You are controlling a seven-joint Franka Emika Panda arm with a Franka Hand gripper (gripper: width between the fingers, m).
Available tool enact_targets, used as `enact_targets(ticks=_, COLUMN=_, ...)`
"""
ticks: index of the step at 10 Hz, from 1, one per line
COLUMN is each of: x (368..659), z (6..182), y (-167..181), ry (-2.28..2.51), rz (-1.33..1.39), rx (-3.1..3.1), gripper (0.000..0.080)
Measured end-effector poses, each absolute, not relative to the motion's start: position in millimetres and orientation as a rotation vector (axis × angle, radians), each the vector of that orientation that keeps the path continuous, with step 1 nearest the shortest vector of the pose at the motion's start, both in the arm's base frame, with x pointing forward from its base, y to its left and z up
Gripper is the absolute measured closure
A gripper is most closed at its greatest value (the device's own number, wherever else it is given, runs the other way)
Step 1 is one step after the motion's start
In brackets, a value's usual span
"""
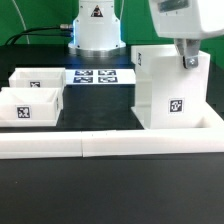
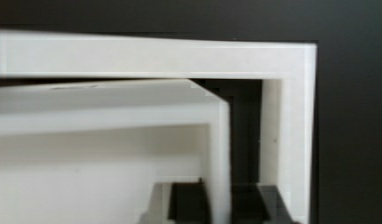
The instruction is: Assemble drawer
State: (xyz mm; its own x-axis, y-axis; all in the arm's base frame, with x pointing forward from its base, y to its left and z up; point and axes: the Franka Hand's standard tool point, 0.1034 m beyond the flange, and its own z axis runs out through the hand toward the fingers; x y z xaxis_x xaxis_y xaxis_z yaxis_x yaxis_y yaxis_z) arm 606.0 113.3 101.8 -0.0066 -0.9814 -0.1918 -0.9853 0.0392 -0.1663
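Observation:
The white box housing (image 1: pixel 165 95) of the drawer stands at the exterior view's right, with a tag on its front face. My gripper (image 1: pixel 187 62) comes down from above onto its top right part. In the wrist view the housing's white walls (image 2: pixel 152 55) fill the lower left of the frame. A thin upright wall (image 2: pixel 223 150) runs between my dark fingers (image 2: pixel 188 205), which sit against it on both sides, so my gripper (image 2: pixel 223 205) is shut on that wall. Two small open-top trays (image 1: pixel 28 108) (image 1: pixel 35 78) lie at the exterior view's left, apart from the housing.
The long low white L-shaped wall bar (image 1: pixel 110 145) runs across the front. The marker board (image 1: pixel 98 77) lies flat between the trays and the housing. The arm's white base (image 1: pixel 95 30) stands behind it.

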Motion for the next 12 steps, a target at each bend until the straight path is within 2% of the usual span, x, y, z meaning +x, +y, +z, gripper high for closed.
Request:
enact_targets(ticks=6, x=651.0, z=102.5, y=112.8, ry=2.079, rz=0.066, rx=-1.991, gripper=0.0754)
enact_targets(ticks=11, x=653.7, z=102.2, y=115.4, ry=2.061, rz=0.069, rx=-2.014, gripper=0.0754)
enact_targets(ticks=12, x=653.5, z=102.1, y=115.9, ry=2.056, rz=0.068, rx=-2.019, gripper=0.0508)
